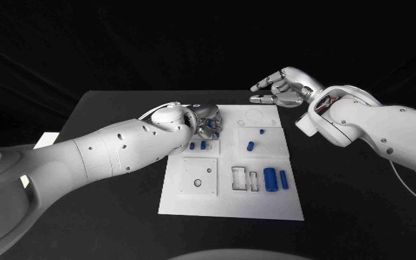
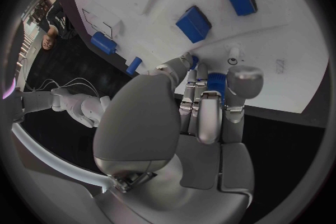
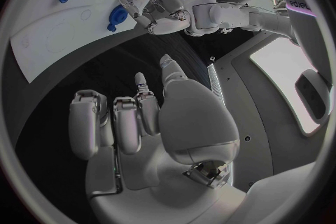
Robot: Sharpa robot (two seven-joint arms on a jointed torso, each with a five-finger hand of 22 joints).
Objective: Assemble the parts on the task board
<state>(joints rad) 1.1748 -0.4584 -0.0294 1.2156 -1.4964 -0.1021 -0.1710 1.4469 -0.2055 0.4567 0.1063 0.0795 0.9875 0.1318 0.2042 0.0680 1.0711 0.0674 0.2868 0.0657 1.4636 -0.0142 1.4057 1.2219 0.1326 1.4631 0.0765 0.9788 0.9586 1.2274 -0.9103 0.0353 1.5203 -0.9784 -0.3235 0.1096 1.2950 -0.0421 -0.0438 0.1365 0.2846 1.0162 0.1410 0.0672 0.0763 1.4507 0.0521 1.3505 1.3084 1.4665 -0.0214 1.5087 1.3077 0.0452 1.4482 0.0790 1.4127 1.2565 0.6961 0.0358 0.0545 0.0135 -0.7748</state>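
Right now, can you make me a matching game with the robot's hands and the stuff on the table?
Things:
1. left hand
2. right hand
3. big blue cylinder
4. board

States:
A. white, flat on the black table
B. lying on the board's near part
C. over the board's far left, fingers at a blue part
D. off the board, beyond its far right corner, holding nothing

Pairs: 1-C, 2-D, 3-B, 4-A

Two white glossy arm shells, small dark screw holes dotting left arm and right arm. Silver-grey metallic hands: left hand, right hand, segmented fingers, smooth rounded palm covers. Thin white cable alongside right forearm, behind the hand. Red-lined opening in wrist housing just behind right hand.
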